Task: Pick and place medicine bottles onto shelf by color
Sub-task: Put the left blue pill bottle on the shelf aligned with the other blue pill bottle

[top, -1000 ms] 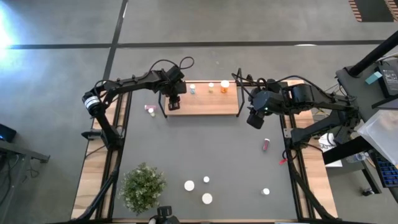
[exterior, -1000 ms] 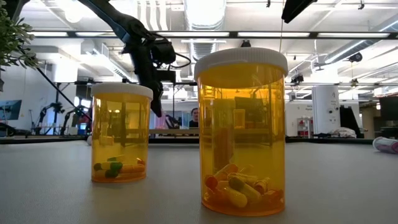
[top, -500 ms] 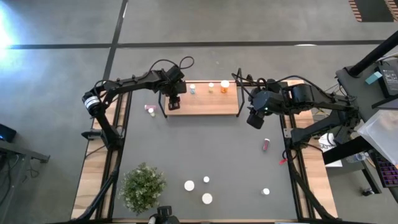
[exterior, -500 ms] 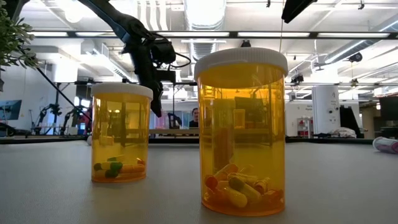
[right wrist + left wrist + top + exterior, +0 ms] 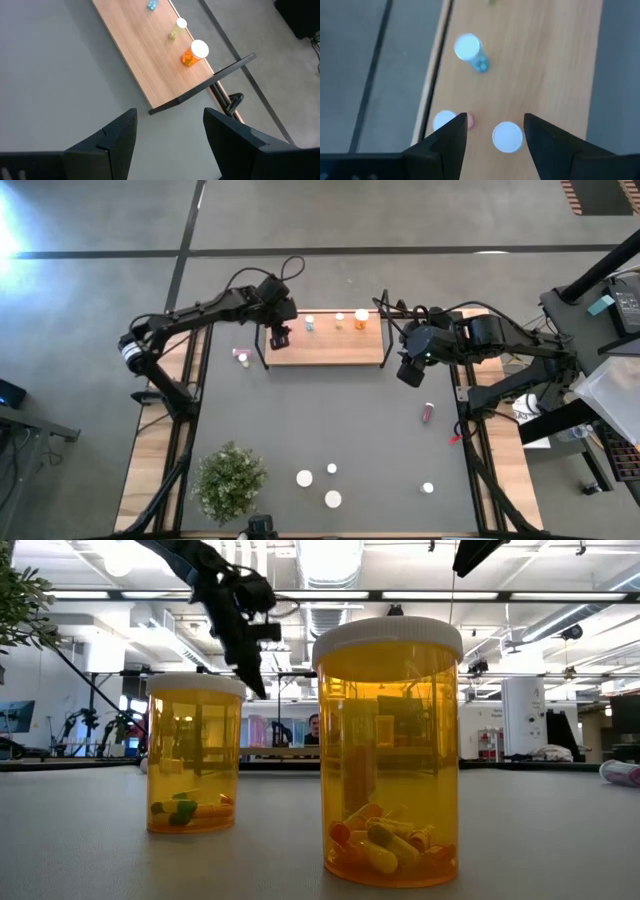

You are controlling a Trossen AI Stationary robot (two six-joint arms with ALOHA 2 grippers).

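The wooden shelf (image 5: 330, 345) with black wire frames at both ends lies at the table's far side. My left gripper (image 5: 495, 120) is open above its left end (image 5: 280, 337). Below it two white-capped bottles stand on the board: one (image 5: 507, 136) under the gap between the fingers, and a pinkish one (image 5: 445, 120) partly behind one finger. A blue bottle (image 5: 470, 48), a small yellowish bottle (image 5: 177, 27) and an orange bottle (image 5: 192, 52) stand farther along the shelf. My right gripper (image 5: 167, 130) is open and empty over the mat (image 5: 410, 370), right of the shelf.
A pink bottle (image 5: 241, 357) lies on the mat left of the shelf. A purple bottle (image 5: 428, 412) lies at the right. Several white-capped bottles (image 5: 304, 478) stand near the front edge, two of them large and orange (image 5: 390, 750). A potted plant (image 5: 230, 480) stands front left.
My left gripper has risen above the shelf's left end and gone slightly toward the table's far edge. My right arm has kept still.
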